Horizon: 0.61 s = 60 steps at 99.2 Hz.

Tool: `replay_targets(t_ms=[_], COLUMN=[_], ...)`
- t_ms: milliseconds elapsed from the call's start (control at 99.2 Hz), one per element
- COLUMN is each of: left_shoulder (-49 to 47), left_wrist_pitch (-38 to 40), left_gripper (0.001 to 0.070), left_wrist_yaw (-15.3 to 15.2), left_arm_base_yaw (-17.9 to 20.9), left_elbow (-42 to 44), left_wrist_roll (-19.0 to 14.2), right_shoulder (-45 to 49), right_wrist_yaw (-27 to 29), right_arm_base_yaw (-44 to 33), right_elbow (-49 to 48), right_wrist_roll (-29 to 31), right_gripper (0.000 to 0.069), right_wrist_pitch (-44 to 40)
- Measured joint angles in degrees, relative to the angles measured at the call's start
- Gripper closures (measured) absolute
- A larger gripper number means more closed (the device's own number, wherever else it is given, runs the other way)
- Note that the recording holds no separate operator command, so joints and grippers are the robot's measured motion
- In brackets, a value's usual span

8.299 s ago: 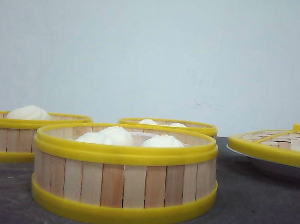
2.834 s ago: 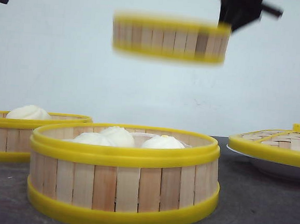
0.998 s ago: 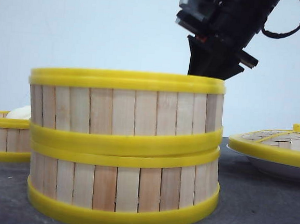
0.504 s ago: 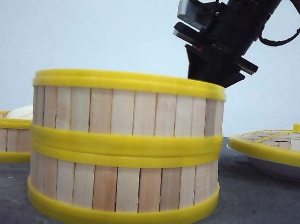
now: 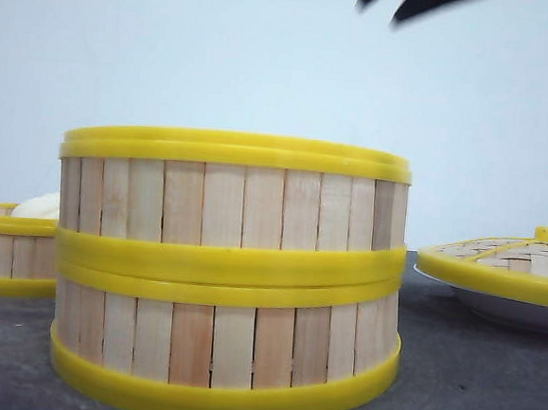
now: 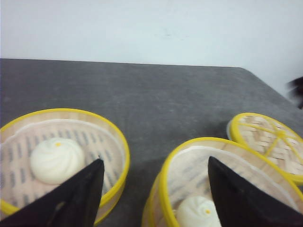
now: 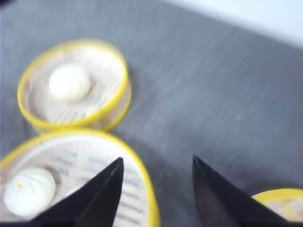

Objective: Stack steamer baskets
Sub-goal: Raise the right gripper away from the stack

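Observation:
Two steamer baskets stand stacked in the middle of the table, the upper basket (image 5: 231, 206) level on the lower basket (image 5: 220, 343). A third basket (image 5: 9, 251) with a white bun sits alone to the left. My right gripper (image 5: 378, 12) is open high above the stack's right side, holding nothing; only its dark tips show at the front view's top edge. In its wrist view the right gripper (image 7: 157, 161) hangs over the stack's rim (image 7: 150, 198). My left gripper (image 6: 152, 163) is open and empty above the gap between the single basket (image 6: 120, 142) and the stack (image 6: 163, 175).
A domed woven lid (image 5: 507, 261) with a yellow rim and knob rests on a white plate (image 5: 508, 311) at the right. White buns lie in the top basket (image 6: 199, 210) and in the single basket (image 6: 56, 160). The dark table runs back to a pale wall.
My right gripper has let go of the upper basket's rim and risen almost out of the front view. The upper basket now sits level on the lower one.

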Motion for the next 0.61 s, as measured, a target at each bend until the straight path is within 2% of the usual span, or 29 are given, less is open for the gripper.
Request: replay_targets(t_ms=[161,272,413,605], left_shoulder=[3.17,7.04,13.92,24.06], left_wrist_pitch=[0.52,1.86,2.93,3.34], left_gripper=[0.0288,0.0288,0.0288,0.0288], left_wrist_yaw=[-4.52,-7.85,-8.15,-7.87], left_arm_base_yaw=[0.22,2.05,6.54,13.81], left_elbow=[0.00,0.04,2.12,8.92], left_wrist_roll=[0.00,0.00,0.00,0.00], right_shoulder=[-8.61,-12.57,-16.26,-22.49], right_wrist_yaw=[1.86,2.89,3.15,4.44], right_arm_base_yaw=[0.92,1.73,2.51,3.56], right_elbow=[0.00,-0.02,-2.27,-10.38], right_wrist_roll=[-0.13,-0.15,-0.15,-0.04], right_gripper=[0.0415,0.0415,0.0415,0.0415], right_wrist_pitch=[-1.51,-3.45,-4.37,-4.24])
